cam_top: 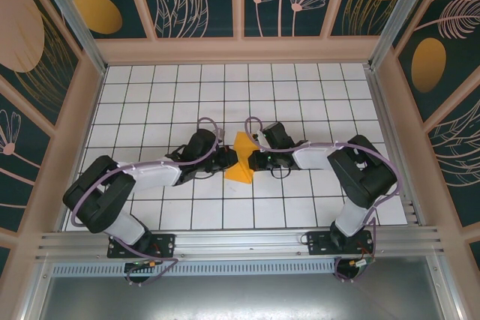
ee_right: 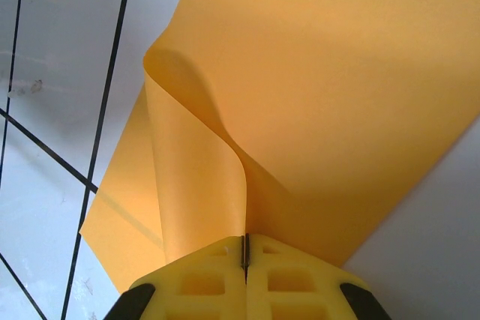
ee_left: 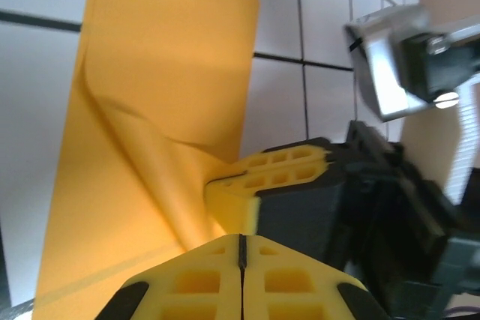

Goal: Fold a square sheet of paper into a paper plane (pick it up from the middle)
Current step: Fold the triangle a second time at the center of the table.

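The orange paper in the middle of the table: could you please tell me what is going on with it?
Both arms are working on the square sheet of paper at the centre of the tiled table. The left gripper and the right gripper are each shut on it from opposite sides, with their fingertips close together, so the paper bulges up in a soft curl between them. It is not yet a finished plane.

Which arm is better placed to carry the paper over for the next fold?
Right, probably. The right gripper is shut on the paper's raised ridge; the left gripper is shut beside that ridge, and whether it holds paper is unclear.
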`<state>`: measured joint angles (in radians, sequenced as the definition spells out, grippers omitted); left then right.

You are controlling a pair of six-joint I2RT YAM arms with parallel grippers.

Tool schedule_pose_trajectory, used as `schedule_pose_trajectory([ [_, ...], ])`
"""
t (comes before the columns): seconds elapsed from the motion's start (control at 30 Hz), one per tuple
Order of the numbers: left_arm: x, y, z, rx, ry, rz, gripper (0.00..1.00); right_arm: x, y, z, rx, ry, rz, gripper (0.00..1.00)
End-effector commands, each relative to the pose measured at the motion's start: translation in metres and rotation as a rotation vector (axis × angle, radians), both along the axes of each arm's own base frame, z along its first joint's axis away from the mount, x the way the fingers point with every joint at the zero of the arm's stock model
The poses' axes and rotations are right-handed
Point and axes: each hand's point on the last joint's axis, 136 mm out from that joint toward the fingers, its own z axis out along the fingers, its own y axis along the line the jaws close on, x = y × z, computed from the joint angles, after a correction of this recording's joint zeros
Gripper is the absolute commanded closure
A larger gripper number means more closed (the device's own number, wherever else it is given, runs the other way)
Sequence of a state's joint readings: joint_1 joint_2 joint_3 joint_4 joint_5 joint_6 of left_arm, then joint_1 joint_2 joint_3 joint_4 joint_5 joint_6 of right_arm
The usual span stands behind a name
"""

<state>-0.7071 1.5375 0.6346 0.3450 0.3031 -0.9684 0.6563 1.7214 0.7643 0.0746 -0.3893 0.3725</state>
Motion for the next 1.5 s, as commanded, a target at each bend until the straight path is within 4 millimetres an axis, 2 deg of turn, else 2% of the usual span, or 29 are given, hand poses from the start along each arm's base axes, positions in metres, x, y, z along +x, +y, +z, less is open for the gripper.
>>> schedule_pose_trajectory([
  [0.0, 0.014, 0.0, 0.028, -0.061, -0.132, 0.039, 0.95, -0.017, -0.008, -0.031, -0.078, 0.082, 0.017, 0.95],
  [0.07, 0.017, -0.001, 0.038, -0.106, -0.174, 0.051, 0.97, -0.019, -0.007, -0.033, -0.081, 0.083, 0.025, 0.95],
  [0.17, 0.02, -0.007, 0.041, -0.105, -0.183, 0.028, 0.99, -0.019, -0.007, -0.035, -0.082, 0.083, 0.026, 0.95],
  [0.3, 0.021, -0.015, 0.039, -0.146, -0.158, 0.016, 1.0, -0.02, -0.007, -0.035, -0.084, 0.081, 0.023, 0.95],
  [0.57, 0.021, -0.008, 0.041, -0.158, -0.171, 0.056, 1.0, -0.022, -0.011, -0.033, -0.09, 0.072, 0.009, 0.95],
  [0.7, 0.023, -0.017, 0.038, -0.182, -0.153, 0.034, 1.0, -0.022, -0.01, -0.036, -0.09, 0.075, 0.015, 0.95],
  [0.93, 0.026, -0.019, 0.012, -0.166, -0.075, 0.059, 1.0, -0.022, -0.009, -0.034, -0.085, 0.073, 0.016, 0.95],
  [1.1, 0.026, -0.022, -0.002, -0.152, -0.039, 0.055, 1.0, -0.022, -0.01, -0.033, -0.085, 0.07, 0.013, 0.95],
  [1.17, 0.027, -0.023, 0.0, -0.163, -0.044, 0.052, 1.0, -0.023, -0.01, -0.033, -0.084, 0.073, 0.015, 0.95],
  [1.2, 0.027, -0.023, -0.012, -0.147, -0.021, 0.054, 1.0, -0.022, -0.009, -0.034, -0.083, 0.073, 0.016, 0.95],
  [1.47, 0.024, -0.02, -0.034, -0.105, 0.028, 0.06, 1.0, -0.022, -0.011, -0.037, -0.093, 0.077, 0.011, 0.95],
])
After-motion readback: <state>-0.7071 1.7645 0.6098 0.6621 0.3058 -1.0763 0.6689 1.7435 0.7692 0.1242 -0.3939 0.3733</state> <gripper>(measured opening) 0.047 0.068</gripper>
